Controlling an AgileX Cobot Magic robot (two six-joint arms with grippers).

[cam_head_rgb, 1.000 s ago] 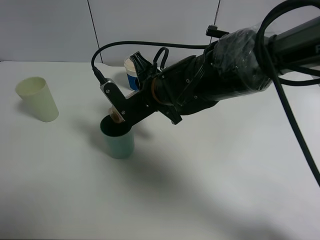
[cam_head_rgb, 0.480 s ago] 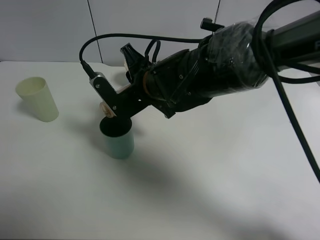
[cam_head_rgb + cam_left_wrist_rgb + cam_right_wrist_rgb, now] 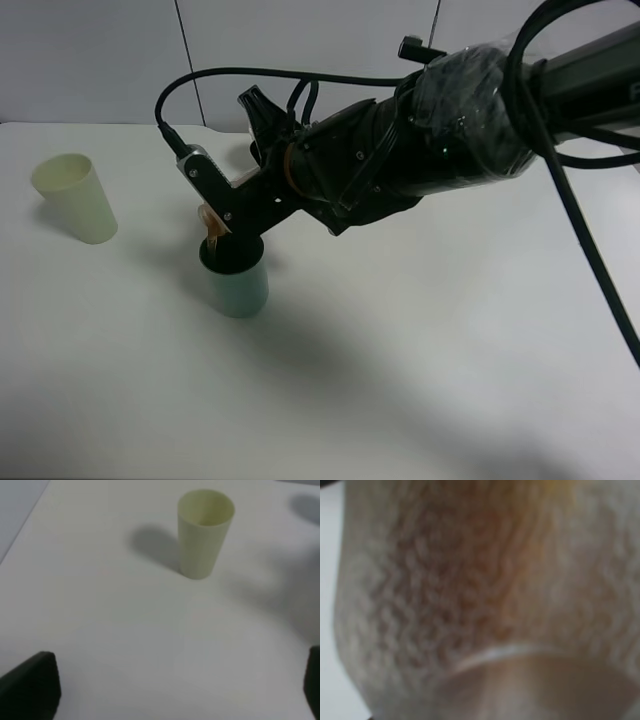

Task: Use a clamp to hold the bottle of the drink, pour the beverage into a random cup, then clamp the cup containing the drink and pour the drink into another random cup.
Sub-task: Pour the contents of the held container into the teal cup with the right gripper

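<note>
White counter (image 3: 420, 350), grey wall (image 3: 100, 60) behind. Right tool (image 3: 215, 200) clamped on the tipped bottle (image 3: 480, 580), its neck over the teal cup (image 3: 237, 285) left of centre, brown beverage (image 3: 211, 240) streaming down. Left tool (image 3: 172, 682) has its jaws apart.

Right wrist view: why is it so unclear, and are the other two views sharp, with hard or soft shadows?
Right wrist view: out of focus, the bottle fills the frame too close to the lens. Exterior high view: sharp, soft broad shadows on the table beside the teal cup. Left wrist view: slightly soft; the pale yellow-green cup casts a diffuse shadow.
</note>
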